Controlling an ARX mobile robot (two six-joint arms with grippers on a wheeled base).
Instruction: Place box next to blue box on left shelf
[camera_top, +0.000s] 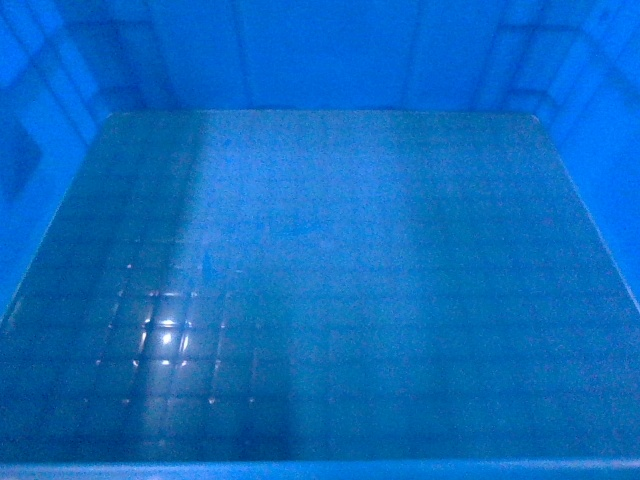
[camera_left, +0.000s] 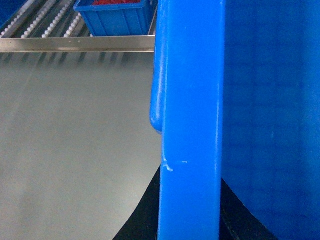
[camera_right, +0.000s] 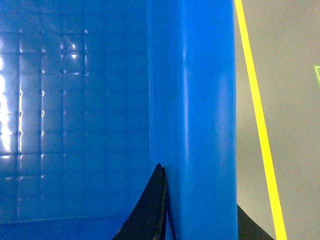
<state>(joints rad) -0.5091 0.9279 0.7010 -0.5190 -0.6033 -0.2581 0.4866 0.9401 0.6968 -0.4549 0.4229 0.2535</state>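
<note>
Head view: you only see the inside of the crate (camera_top: 330, 290) — grid floor, far wall, both side walls. It fills the frame, so it looks carried high and close in front of the camera. No shelf and no arm shows here; don't steer by this view.

Left wrist view: the crate's thick left rim (camera_left: 192, 125) runs top to bottom, with dark fingers (camera_left: 142, 220) of the left gripper (camera_left: 190, 227) on either side of it at the bottom edge — pinching the rim, as far as I can judge. Top left is the roller shelf (camera_left: 45, 22) behind a metal front rail (camera_left: 75, 44), with a smaller blue box (camera_left: 115, 17) of red contents sitting on it. Grey floor (camera_left: 75, 140) below. This is your only cue for the target, so use it.

Right wrist view: same story on the other side. The right gripper (camera_right: 200, 220) has a dark finger (camera_right: 150, 210) inside the wall and another just outside, clamped on the right rim (camera_right: 205, 115). Yellow floor line (camera_right: 257, 115) to the right.

Advice:
- keep both arms level and moving together, or the crate racks
- clear the rail before lowering
- land beside the blue box, not against it
- don't let go until the rollers carry it
</note>
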